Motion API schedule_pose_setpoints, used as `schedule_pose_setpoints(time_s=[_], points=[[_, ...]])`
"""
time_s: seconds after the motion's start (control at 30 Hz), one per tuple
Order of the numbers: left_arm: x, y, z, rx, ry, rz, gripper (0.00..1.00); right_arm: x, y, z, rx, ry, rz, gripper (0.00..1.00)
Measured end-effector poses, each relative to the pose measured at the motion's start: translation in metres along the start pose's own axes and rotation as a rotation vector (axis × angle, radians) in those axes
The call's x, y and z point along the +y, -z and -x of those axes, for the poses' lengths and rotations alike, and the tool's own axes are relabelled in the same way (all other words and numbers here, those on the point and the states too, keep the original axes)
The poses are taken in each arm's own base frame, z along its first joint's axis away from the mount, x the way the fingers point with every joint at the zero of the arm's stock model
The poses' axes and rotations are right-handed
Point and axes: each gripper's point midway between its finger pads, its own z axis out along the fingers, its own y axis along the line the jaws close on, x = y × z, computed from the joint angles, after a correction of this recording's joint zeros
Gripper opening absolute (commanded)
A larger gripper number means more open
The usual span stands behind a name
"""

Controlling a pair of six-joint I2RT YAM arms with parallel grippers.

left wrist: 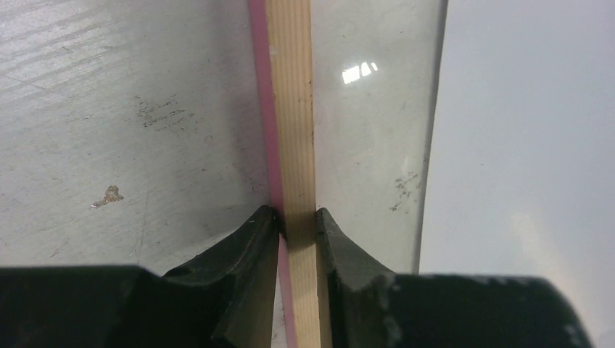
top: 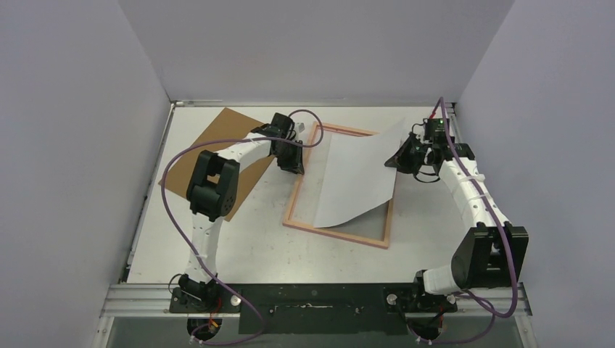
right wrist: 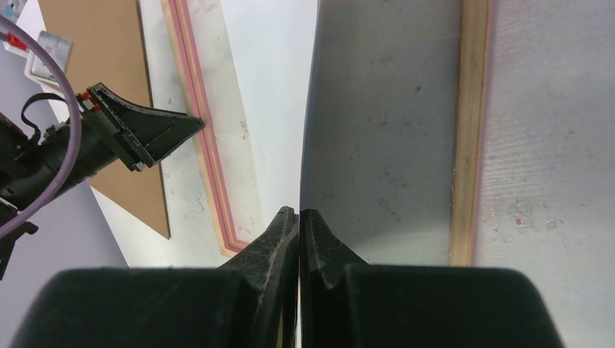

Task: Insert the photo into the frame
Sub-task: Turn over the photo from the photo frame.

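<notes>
Frame (top: 335,233): is lying flat on the worktop (top: 239,250) with its wood-coloured back facing up (a pink line is showing along its outer edge), turned a little askew to the worktop's sides.
Photo (top: 359,177): is facing white side up and draping over the frame's opening. Its far right corner is riding high, while its near left corner is dipping down just inside the near rail.
Left jaws: are pinching the frame's left rail (left wrist: 291,109), one pad pressing the pink outer side and the other the inner side, nearly closed with only the rail between them.
Right jaws: are pressing fully together on the photo's raised right edge, holding it above the worktop at the frame's right side.
Edges: the photo's left edge is running inside the left rail, with a glossy strip of the opening showing between them. Its near right edge is overhanging the right rail (right wrist: 468,130).
Room: pale worktop is showing between the near rail and the arm bases. A brown panel (top: 232,138) is lying to the far left, partly under the left arm and apart from the frame. Walls are closing in the left, right and far sides.
</notes>
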Motion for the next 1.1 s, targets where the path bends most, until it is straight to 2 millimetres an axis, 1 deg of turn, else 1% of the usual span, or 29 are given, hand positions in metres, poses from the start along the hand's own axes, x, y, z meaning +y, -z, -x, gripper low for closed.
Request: schedule_pose_setpoints(time_s=[0.07,0.27,0.4,0.5,0.6,0.63,0.67,0.77,0.93,1.03,1.1], points=[[0.001,0.000,-0.001,-0.001,0.009,-0.001,0.09,-0.003,-0.006,-0.006,0.002,0.003,0.021,0.00],[0.007,0.004,-0.006,-0.021,0.057,-0.030,0.09,-0.006,-0.020,-0.017,-0.023,0.014,0.098,0.00],[0.018,0.013,-0.015,-0.019,0.110,-0.040,0.09,0.001,-0.028,-0.019,-0.046,0.043,0.173,0.00],[0.025,0.019,-0.022,-0.019,0.150,-0.045,0.09,0.009,-0.031,-0.020,-0.055,0.066,0.213,0.00],[0.028,0.023,-0.027,-0.024,0.182,-0.054,0.15,0.019,-0.033,-0.021,-0.067,0.095,0.257,0.00],[0.029,0.024,-0.028,-0.024,0.190,-0.056,0.18,0.021,-0.034,-0.022,-0.069,0.099,0.266,0.00],[0.029,0.025,-0.029,-0.024,0.196,-0.056,0.23,0.023,-0.035,-0.023,-0.067,0.103,0.275,0.00],[0.031,0.026,-0.030,-0.025,0.212,-0.057,0.30,0.026,-0.041,-0.025,-0.060,0.098,0.291,0.00],[0.032,0.029,-0.030,-0.017,0.259,-0.073,0.31,0.022,-0.055,-0.031,-0.046,0.074,0.294,0.00],[0.035,0.030,-0.030,-0.013,0.277,-0.079,0.31,0.023,-0.061,-0.033,-0.051,0.079,0.309,0.00],[0.037,0.032,-0.030,-0.013,0.284,-0.078,0.35,0.025,-0.065,-0.035,-0.046,0.086,0.324,0.00]])
